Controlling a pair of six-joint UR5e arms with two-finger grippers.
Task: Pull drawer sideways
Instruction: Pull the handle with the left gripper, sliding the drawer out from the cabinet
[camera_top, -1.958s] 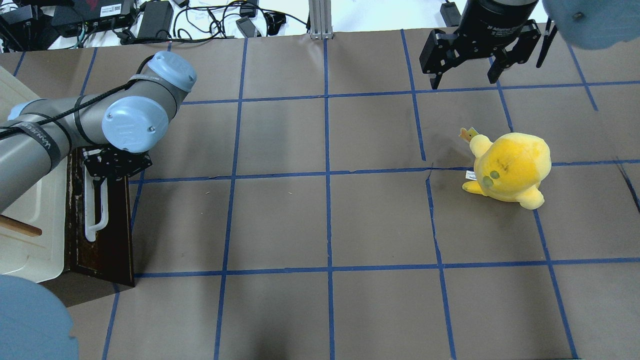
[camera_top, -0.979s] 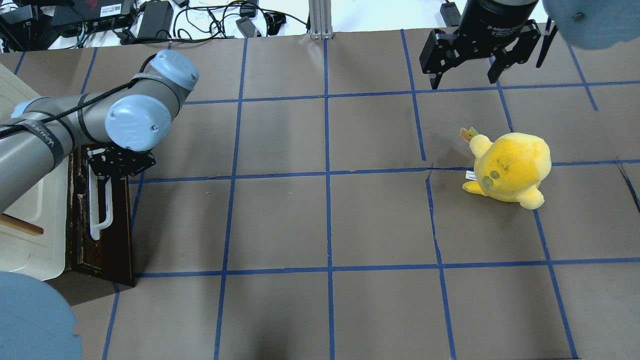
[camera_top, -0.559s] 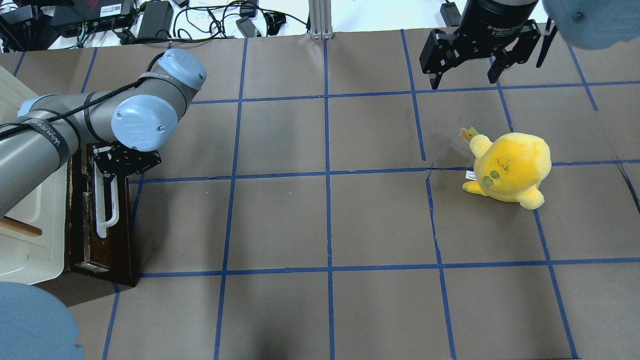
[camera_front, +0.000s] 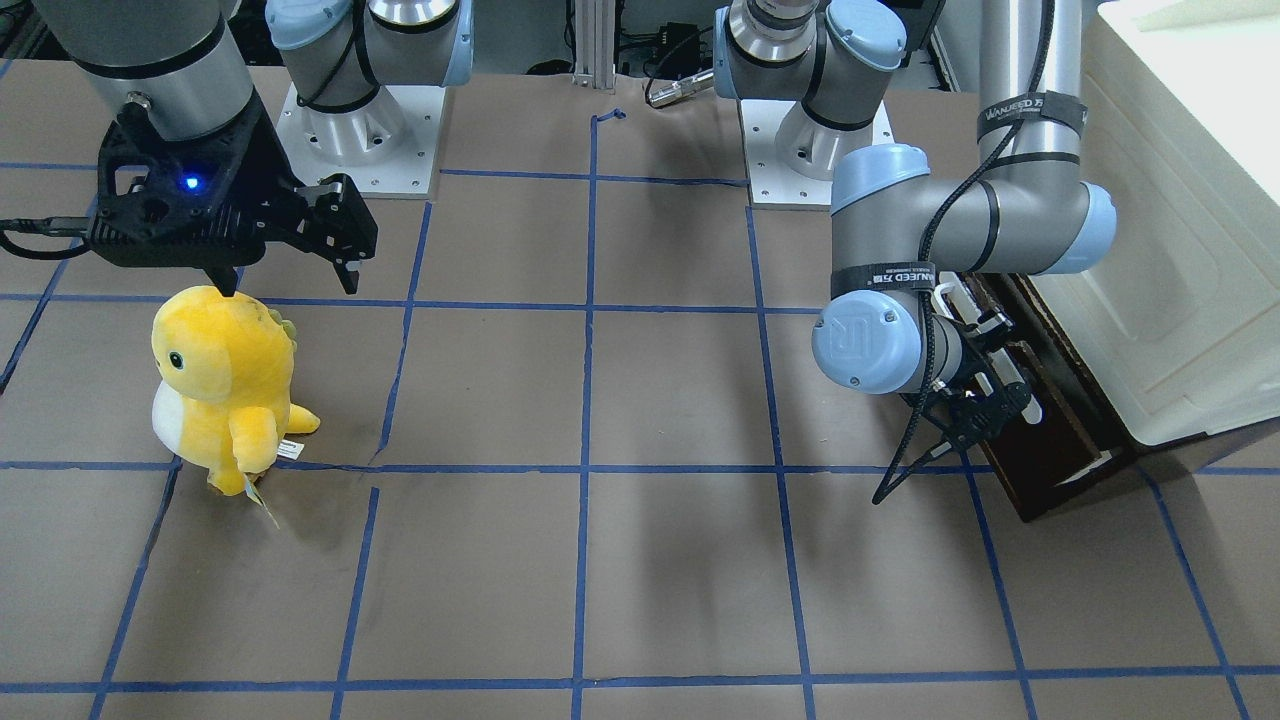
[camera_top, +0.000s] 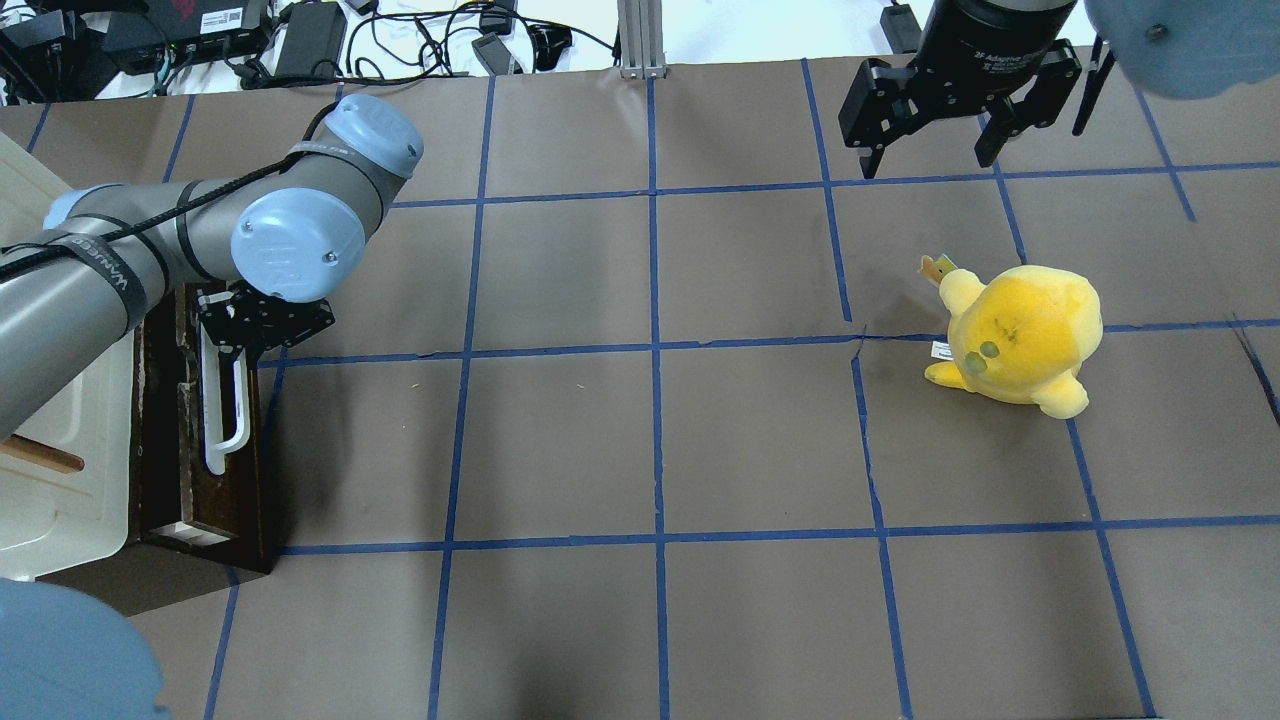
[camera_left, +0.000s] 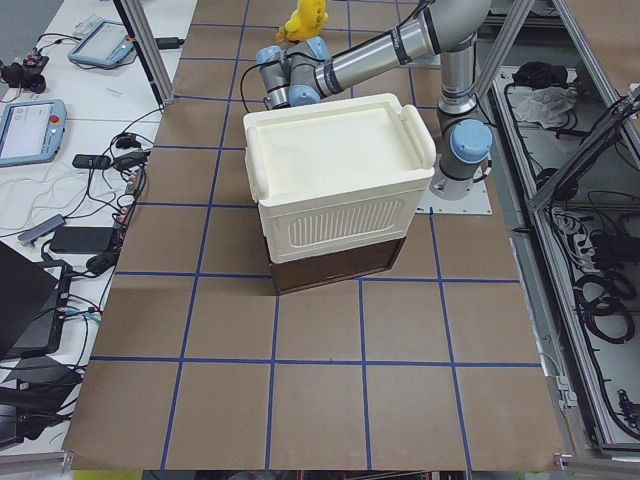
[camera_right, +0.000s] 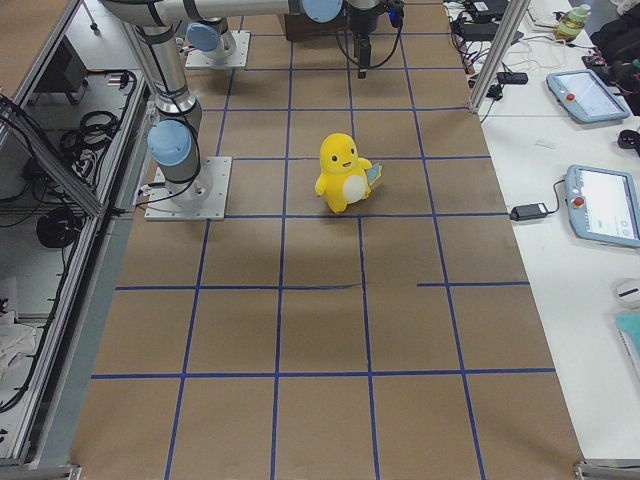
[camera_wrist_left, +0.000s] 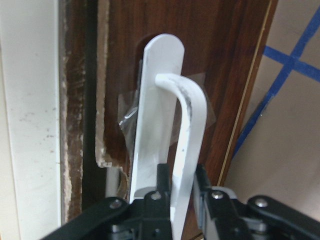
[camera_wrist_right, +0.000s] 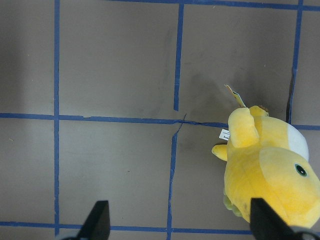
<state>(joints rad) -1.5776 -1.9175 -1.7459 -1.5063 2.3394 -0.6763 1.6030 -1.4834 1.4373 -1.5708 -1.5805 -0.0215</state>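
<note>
The left claw (camera_wrist_left: 182, 186) is clamped on the long white bar handle (camera_wrist_left: 192, 115) of the dark brown wooden drawer (camera_top: 240, 490), gripping near one end of the bar so that a sideways pull can draw the front outward. The drawer sits under a cream plastic cabinet (camera_top: 80, 510) at the left edge of the tabletop (camera_top: 650, 440), with a narrow gap beside its front. The right claw (camera_top: 928, 165) hangs with fingers apart beyond a yellow plush toy (camera_top: 1020, 340), well clear of the work.

1. The drawer (camera_top: 240, 500) sits under the cabinet (camera_top: 60, 470) at the table's (camera_top: 650, 450) left end, with its front facing the table's middle.
2. The left gripper (camera_wrist_left: 181, 177) straddles the handle (camera_wrist_left: 195, 125) on that front.
3. The plush toy (camera_top: 1020, 335) stands on the table's right half, well apart from the drawer.
4. The right gripper (camera_top: 930, 165) hangs above the table near the plush toy.
</note>
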